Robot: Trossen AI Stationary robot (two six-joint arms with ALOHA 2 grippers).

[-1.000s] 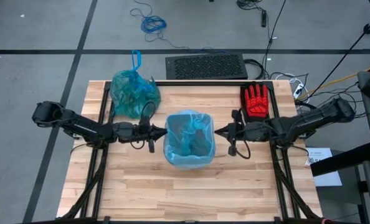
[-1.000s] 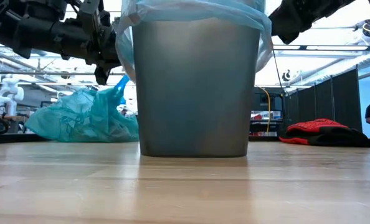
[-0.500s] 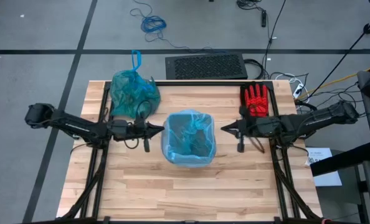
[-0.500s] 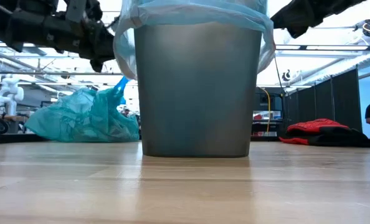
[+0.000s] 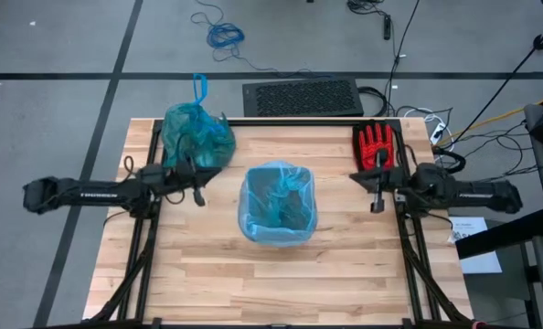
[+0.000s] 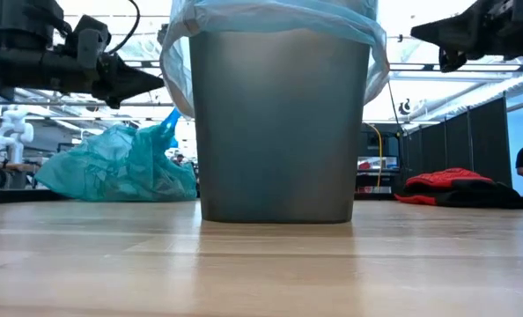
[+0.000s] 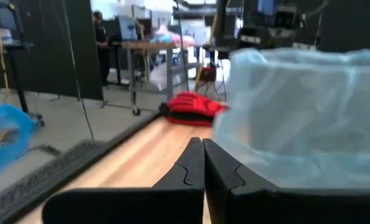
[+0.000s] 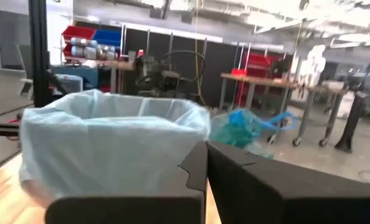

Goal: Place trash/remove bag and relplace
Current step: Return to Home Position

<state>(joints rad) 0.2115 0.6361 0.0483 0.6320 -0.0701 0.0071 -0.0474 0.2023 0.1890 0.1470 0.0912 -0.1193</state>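
A grey bin (image 6: 279,123) stands mid-table, lined with a pale sky-blue bag (image 5: 278,204) whose rim folds over the bin's top edge. The tied teal-green bag (image 5: 196,135) lies on the table's far left part and also shows in the low view (image 6: 121,167). My left gripper (image 5: 205,171) is shut, left of the bin and beside the teal bag, apart from both. My right gripper (image 5: 353,175) is shut, right of the bin, near the red glove (image 5: 376,146). Both fingertips point past the bin's far side. No loose trash shows.
A red glove lies at the table's far right corner. A dark keyboard-like mat (image 5: 302,96) sits just beyond the far edge. Bare wood (image 5: 271,283) spreads across the near half of the table. Cables trail on the floor to the right.
Both arms have drawn back from the bin's rim: the left gripper toward the table's left edge and slightly far, the right gripper toward the right edge. The lined bin and the teal bag have stayed where they were.
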